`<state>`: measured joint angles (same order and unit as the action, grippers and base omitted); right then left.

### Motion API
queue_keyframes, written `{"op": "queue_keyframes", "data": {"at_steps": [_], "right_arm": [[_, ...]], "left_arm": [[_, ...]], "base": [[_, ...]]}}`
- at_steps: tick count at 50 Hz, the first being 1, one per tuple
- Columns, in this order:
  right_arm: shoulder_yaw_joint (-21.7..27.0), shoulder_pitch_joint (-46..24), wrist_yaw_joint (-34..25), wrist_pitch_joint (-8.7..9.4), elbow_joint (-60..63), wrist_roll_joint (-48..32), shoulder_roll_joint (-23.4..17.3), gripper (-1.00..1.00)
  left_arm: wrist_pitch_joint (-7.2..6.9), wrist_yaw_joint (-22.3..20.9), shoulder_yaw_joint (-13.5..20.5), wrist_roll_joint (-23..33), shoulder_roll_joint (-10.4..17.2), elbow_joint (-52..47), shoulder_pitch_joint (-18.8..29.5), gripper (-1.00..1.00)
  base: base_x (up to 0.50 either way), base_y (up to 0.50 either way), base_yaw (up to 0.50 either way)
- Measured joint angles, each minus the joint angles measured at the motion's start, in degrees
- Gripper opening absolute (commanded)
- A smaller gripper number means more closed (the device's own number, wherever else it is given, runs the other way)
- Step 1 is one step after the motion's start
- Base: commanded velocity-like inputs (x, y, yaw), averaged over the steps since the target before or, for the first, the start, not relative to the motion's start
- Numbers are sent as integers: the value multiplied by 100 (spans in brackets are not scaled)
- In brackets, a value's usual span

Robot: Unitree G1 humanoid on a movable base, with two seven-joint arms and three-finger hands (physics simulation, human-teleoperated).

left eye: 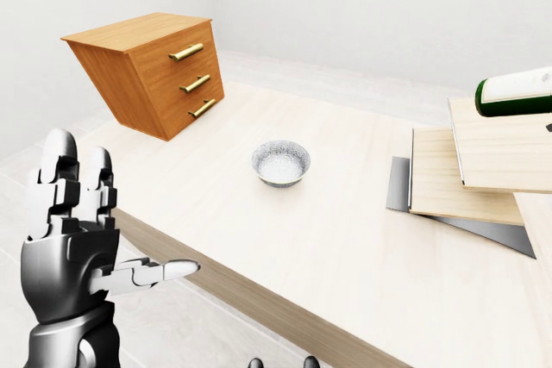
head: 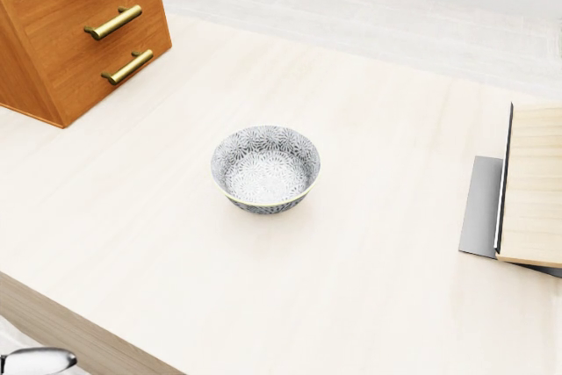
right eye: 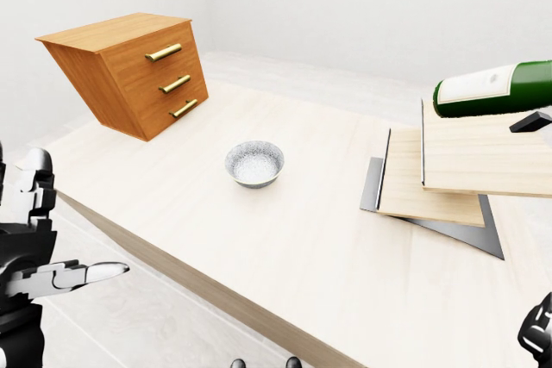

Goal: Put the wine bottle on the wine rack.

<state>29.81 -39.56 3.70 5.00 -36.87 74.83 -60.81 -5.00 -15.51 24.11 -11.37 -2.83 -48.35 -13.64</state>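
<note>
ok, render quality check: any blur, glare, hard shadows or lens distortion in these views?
Head view: sharp throughout, flat even light, only a faint soft shadow under the bowl. Left-eye view: wide-angle stretch, the drawer chest leans and the left hand looms large. Right-eye view: same skew; wine bottle crisp, no glare, cut by the right edge.
</note>
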Motion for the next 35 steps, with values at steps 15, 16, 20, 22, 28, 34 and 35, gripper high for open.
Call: {"op": "queue_keyframes", "data": {"at_steps": [15,16,20,22,28,34,35], "right_arm": [[-104,122,-184,0,-225,419,-70,-100],[-123,113,-209,0,-258,419,-78,-100],[-210,71,-330,0,-412,368,-122,-100],[-245,50,-402,0,-499,323,-151,-100],[-327,19,-667,0,-783,127,-251,-100],[-391,11,-995,0,-1135,-150,-368,-100],[-403,9,-1047,0,-1190,-198,-383,-100]], "left_arm": [[0,-47,-2,13,-26,142,-32,100],[0,-51,-3,15,-29,155,-37,100],[0,-66,8,8,-35,200,-55,100],[0,-75,18,1,-37,219,-64,100],[0,-102,52,-14,-43,292,-84,100],[0,-114,61,-14,-51,350,-93,100],[0,-115,60,-13,-53,356,-94,100]], "base": [[0,0,0],[0,0,0],[0,0,0],[0,0,0],[0,0,0],[0,0,0],[0,0,0]]}}
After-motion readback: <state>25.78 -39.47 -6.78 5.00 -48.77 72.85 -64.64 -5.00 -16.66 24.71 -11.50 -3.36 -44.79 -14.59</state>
